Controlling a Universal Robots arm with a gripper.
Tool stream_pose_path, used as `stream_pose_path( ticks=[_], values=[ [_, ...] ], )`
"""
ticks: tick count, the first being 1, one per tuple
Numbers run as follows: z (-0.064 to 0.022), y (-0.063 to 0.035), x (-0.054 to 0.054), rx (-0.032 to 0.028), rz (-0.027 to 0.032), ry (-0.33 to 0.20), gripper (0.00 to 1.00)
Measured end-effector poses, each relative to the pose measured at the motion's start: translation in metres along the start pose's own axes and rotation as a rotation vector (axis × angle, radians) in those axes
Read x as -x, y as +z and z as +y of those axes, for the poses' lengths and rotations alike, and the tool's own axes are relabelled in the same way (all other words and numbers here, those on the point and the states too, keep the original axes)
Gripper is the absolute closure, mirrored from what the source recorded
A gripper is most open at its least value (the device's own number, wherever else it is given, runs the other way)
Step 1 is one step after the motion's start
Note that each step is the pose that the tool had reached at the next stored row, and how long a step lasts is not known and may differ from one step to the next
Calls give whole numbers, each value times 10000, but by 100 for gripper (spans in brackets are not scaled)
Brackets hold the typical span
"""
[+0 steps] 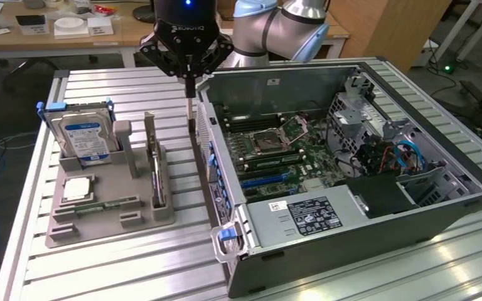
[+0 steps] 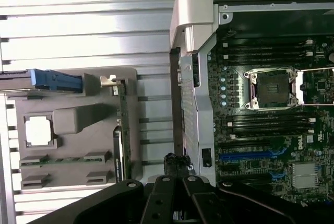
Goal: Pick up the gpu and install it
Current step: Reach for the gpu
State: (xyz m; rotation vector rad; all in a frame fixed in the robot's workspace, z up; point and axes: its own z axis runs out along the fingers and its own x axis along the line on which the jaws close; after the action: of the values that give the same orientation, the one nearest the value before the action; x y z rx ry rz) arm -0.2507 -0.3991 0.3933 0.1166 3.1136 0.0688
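Observation:
The gpu (image 1: pixel 153 166) stands on its edge in a slot of the grey holder (image 1: pixel 140 216), its silver bracket at the far end. In the wrist view the gpu (image 2: pixel 121 130) shows edge-on as a thin dark strip. My gripper (image 1: pixel 192 88) hangs above the gap between the holder and the open computer case (image 1: pixel 350 232), to the exterior view's right of the gpu and apart from it. Its fingers are shut with nothing between them. In the wrist view the gripper (image 2: pixel 177 164) sits close to the case's side wall. The motherboard (image 1: pixel 278 157) lies exposed inside the case.
A hard drive with a blue label (image 1: pixel 86 139) stands at the holder's far left. A processor chip (image 1: pixel 77 188) and a green memory stick (image 1: pixel 98 205) lie in the holder. The slatted metal table (image 1: pixel 123 263) carries everything. A desk with clutter (image 1: pixel 57 28) stands behind.

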Motion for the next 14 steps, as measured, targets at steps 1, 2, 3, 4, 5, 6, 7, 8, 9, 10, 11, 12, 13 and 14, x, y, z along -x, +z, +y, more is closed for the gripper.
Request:
stream_pose_path(
  ticks=[1, 2, 3, 4, 5, 6, 7, 8, 9, 10, 11, 12, 13, 14],
  values=[
    [-1, -1, -9, 0, 1, 0, 89],
    [-2, -1, -19, 0, 1, 0, 89],
    [-3, -1, -29, 0, 0, 0, 89],
    [-4, -1, -40, 0, 1, 0, 89],
    [-5, -2, -53, 0, 1, 0, 89],
    [-6, -2, -66, 1, 0, 1, 89],
    [-8, -2, -79, 0, 0, 0, 89],
    [-8, -2, -90, 1, 0, 1, 89],
    [-9, -3, -102, 0, 1, 0, 89],
    [-10, -3, -113, 0, 0, 0, 89],
    [-11, -4, -124, 0, 1, 0, 89],
    [-12, -4, -135, 0, 0, 0, 89],
    [-13, -4, -146, 0, 1, 0, 89],
    [-14, -4, -157, 0, 0, 0, 89]
  ],
)
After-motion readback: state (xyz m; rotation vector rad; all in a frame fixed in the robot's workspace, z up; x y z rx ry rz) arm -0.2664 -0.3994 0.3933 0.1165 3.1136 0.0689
